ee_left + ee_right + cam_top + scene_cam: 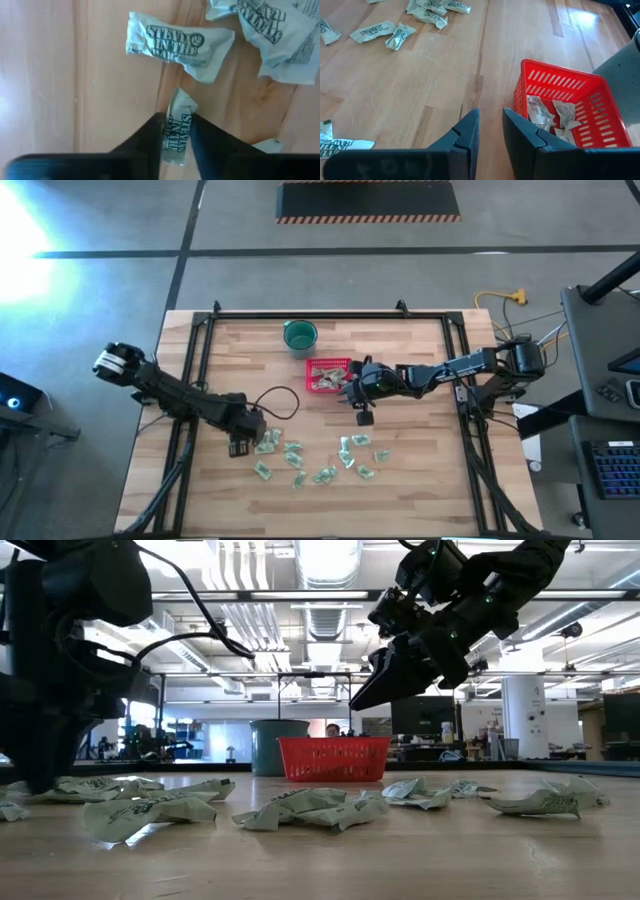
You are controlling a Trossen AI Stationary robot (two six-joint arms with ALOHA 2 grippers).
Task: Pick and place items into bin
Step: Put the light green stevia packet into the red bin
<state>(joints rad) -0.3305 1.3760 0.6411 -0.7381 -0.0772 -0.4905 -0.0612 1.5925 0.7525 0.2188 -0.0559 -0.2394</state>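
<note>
Red mesh of the bin (pixel 328 375) lies just beside the right gripper (pixel 357 392) in the high view, on its outer side toward the green cup (pixel 299 334), while the left gripper (pixel 243 442) sits at the near edge of the scattered packets (pixel 320 460), so the left arm is nearer the loose pieces and the right nearer the drop point. From table height, the right gripper (pixel 385 670) hangs well above the wood with the bin (pixel 334 758) behind and below it; the left gripper's fingers cannot be read there. Past the left wrist, the fingers (pixel 145 137) are pressed onto one packet (pixel 176 132), its long axis running straight out along them. Past the right wrist, the fingers (pixel 467 132) stand slightly apart, holding nothing, the bin (pixel 570 107) just ahead and to one side, a few packets already inside.
</note>
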